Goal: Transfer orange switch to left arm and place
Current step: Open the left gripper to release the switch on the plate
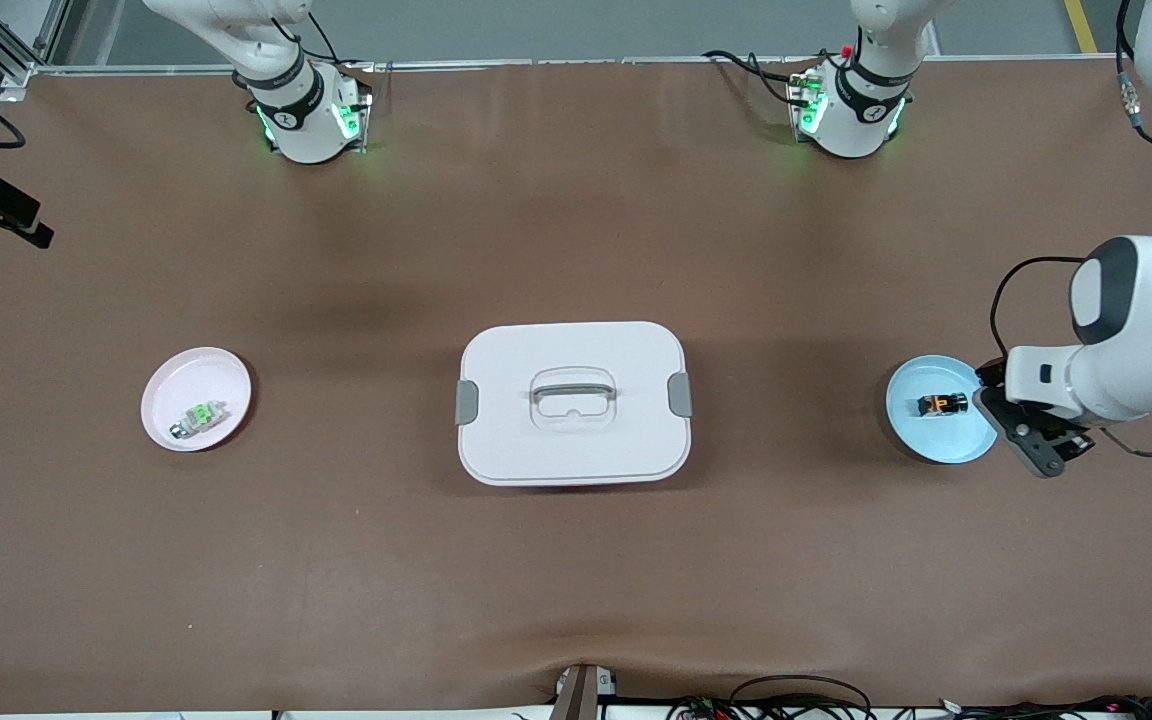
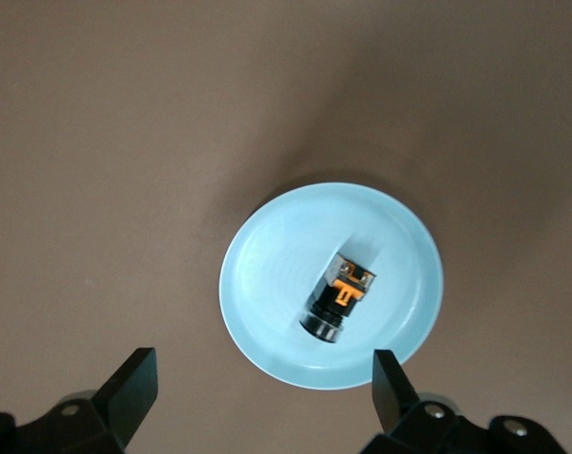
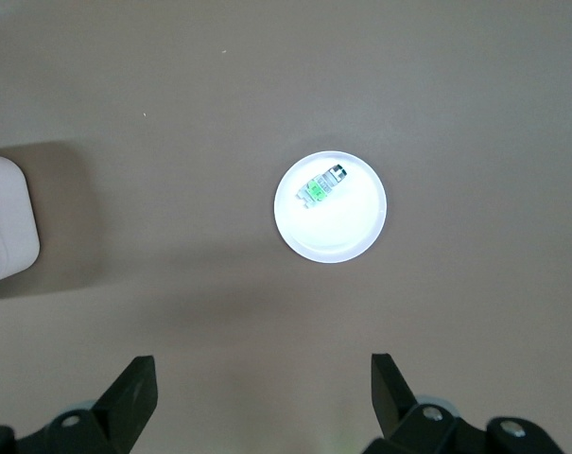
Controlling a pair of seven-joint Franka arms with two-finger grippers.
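The orange switch [image 1: 943, 404] lies on its side in a small light-blue plate [image 1: 911, 430] toward the left arm's end of the table. In the left wrist view the switch [image 2: 340, 301] rests in the middle of the plate [image 2: 267, 284]. My left gripper [image 1: 1021, 425] is open and empty above the plate's edge; its own view [image 2: 265, 364] shows the wide-apart fingertips [image 2: 134, 388] over the plate's rim and the bare table. My right gripper [image 3: 265, 369] is open and empty, high over the table, and shows at the left edge of the front view. The white box [image 1: 536, 350] stands at the table's middle.
A pale pink plate [image 1: 186, 370] with a green-and-clear switch [image 1: 199, 418] sits toward the right arm's end of the table. The right wrist view shows this plate [image 3: 352, 236], the green switch [image 3: 320, 186] and a corner of the box [image 3: 7, 218]. A brown mat covers the table.
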